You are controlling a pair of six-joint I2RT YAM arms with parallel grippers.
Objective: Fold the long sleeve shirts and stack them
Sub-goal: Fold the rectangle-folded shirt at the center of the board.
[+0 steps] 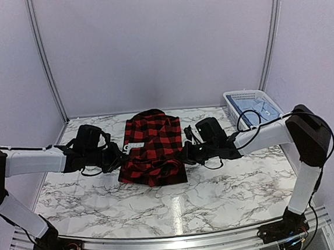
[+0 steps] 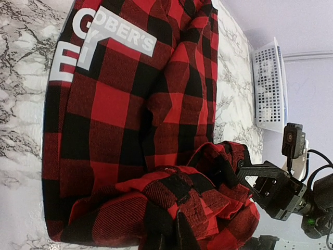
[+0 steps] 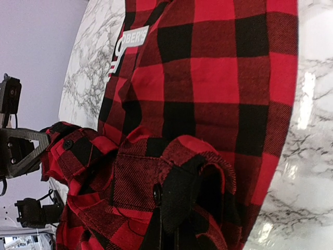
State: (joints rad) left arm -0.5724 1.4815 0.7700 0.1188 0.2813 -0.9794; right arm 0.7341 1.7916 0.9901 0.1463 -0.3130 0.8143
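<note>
Both arms are reaching inward toward each other.
The left arm (image 1: 32, 161) and right arm (image 1: 267, 134) are stretching low across the bench (image 1: 230, 184); the left end effector (image 1: 118, 155) and right end effector (image 1: 185, 154) are each pinching tight on the checked shirt (image 1: 153, 135).

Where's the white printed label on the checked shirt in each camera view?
Top external: white printed label at the left edge of the red-and-black checked shirt.
Left wrist: top left.
Right wrist: top, left of centre.
Shared landmark: the marble table bordering the label's edge of the shirt.
</note>
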